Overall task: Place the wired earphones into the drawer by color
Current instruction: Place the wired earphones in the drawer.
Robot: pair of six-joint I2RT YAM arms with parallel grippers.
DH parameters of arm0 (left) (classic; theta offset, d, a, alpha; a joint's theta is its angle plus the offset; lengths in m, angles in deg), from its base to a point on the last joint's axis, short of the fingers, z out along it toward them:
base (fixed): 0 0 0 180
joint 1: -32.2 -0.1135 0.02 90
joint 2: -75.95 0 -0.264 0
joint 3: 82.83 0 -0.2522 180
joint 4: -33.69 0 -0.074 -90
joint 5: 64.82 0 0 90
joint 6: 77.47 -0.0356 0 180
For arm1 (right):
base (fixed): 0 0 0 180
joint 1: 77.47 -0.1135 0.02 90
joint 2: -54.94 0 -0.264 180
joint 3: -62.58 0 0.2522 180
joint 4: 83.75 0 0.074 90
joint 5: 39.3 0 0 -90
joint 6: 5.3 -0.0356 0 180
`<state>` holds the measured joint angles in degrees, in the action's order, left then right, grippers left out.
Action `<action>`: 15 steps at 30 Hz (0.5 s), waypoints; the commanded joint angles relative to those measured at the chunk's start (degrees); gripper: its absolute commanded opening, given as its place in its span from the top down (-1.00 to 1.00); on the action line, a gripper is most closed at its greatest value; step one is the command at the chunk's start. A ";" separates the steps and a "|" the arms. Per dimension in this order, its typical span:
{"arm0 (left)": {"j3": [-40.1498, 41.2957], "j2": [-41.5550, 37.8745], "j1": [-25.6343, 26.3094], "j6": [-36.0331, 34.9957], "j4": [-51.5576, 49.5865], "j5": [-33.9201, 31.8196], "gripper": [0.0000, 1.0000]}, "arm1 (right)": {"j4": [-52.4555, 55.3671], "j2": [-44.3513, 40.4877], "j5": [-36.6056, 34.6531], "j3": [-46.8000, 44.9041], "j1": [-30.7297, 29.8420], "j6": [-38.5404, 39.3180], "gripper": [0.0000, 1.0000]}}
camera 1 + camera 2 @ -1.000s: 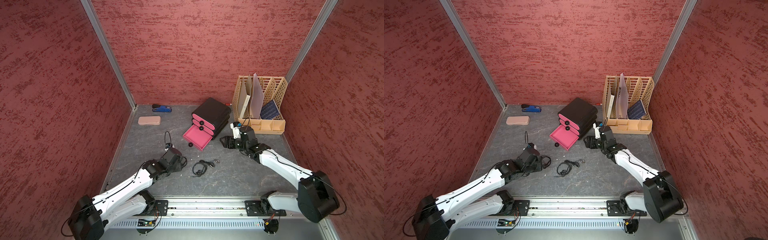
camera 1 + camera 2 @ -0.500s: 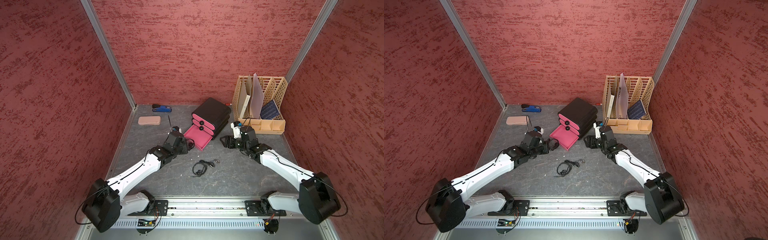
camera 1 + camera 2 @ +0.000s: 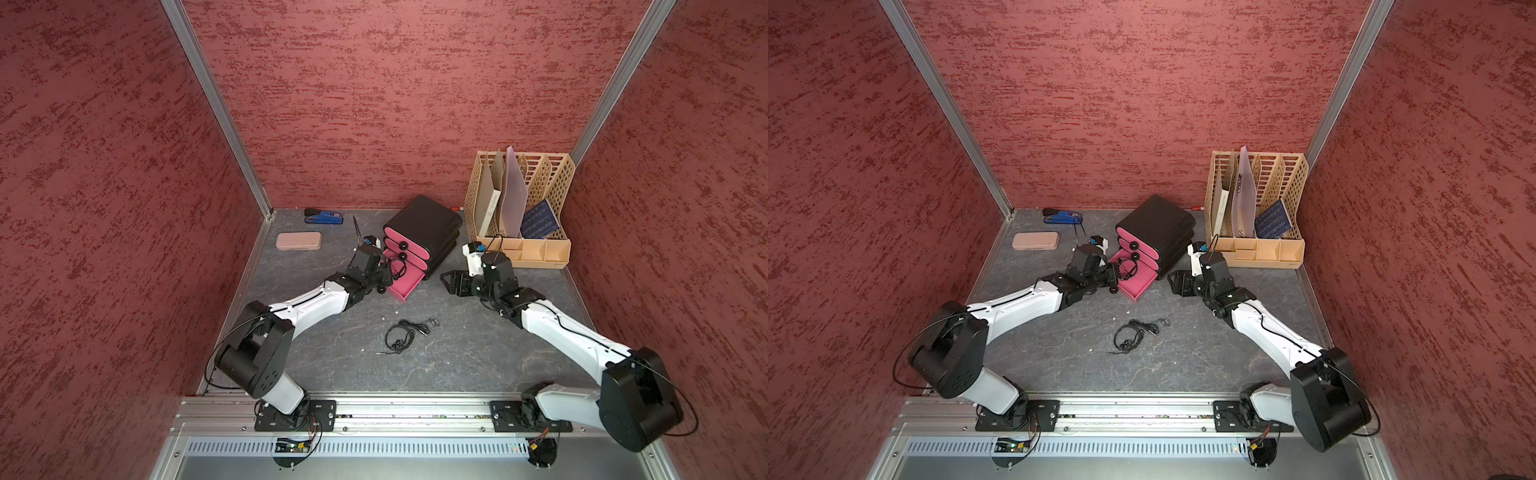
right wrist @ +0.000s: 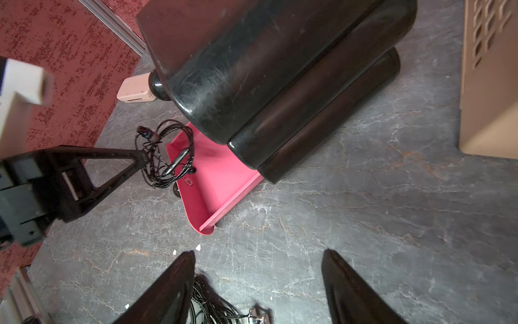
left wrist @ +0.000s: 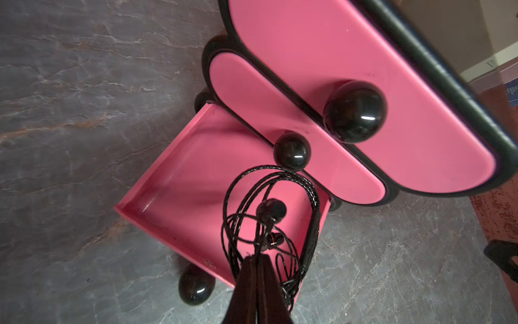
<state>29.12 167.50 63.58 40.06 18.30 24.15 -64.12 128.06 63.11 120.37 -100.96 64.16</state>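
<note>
Apparently you're near the end: left gripper (image 5: 253, 259) clamps a black coiled earphone bundle (image 5: 271, 210) over the open pink drawer (image 5: 179, 179); another black earphone tangle (image 3: 405, 332) lies on the grey table (image 3: 457, 365); right gripper (image 4: 259, 252) gapes empty.

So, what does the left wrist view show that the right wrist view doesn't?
Left wrist only: the two closed pink drawer fronts. Right wrist only: the open right claw, loose black earphones below it, the beige case. Both: the open pink drawer and the left claw shut on the held black earphones.
</note>
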 commanded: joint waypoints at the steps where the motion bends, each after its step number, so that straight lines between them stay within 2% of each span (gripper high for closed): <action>1: -1.83 2.69 -0.61 -0.59 4.79 1.66 1.00 | 0.11 -1.05 -1.24 -0.09 -0.23 0.85 -0.52; 9: -3.26 8.03 -1.67 -0.01 7.33 2.66 1.00 | 0.12 -1.23 -0.98 0.00 -0.24 0.85 -0.51; 15: -2.95 8.53 -1.78 0.40 7.64 2.97 1.00 | 0.33 -1.50 -1.15 0.01 -0.24 1.02 -0.51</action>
<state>27.18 176.13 62.09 40.12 23.83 26.53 -64.08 127.99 63.11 120.37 -100.94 64.18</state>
